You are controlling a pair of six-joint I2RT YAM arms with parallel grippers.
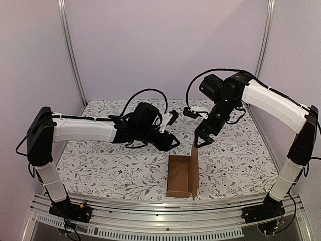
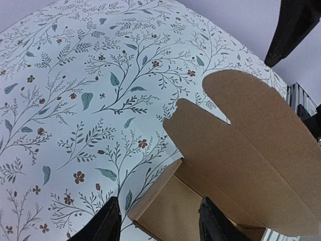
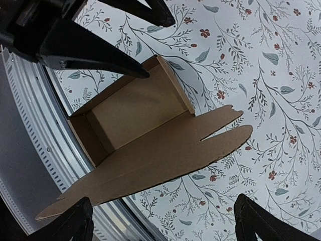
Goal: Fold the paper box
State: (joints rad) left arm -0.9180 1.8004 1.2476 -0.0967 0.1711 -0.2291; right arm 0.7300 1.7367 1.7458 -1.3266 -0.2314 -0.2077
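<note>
Right arm [image 1: 273,100] arches over, jaws wide above the box [image 1: 179,175] flap; left arm [image 1: 85,129] low beside it, jaws half-open, empty.

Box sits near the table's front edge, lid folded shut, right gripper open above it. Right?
No: the lid is not shut; it stands upright along the right side of the box, as the top view shows. The box's place and the open right gripper above it are as stated.

Brown paper box [image 1: 179,176]; white tablecloth [image 1: 100,165] w/ leafy floral print
</note>
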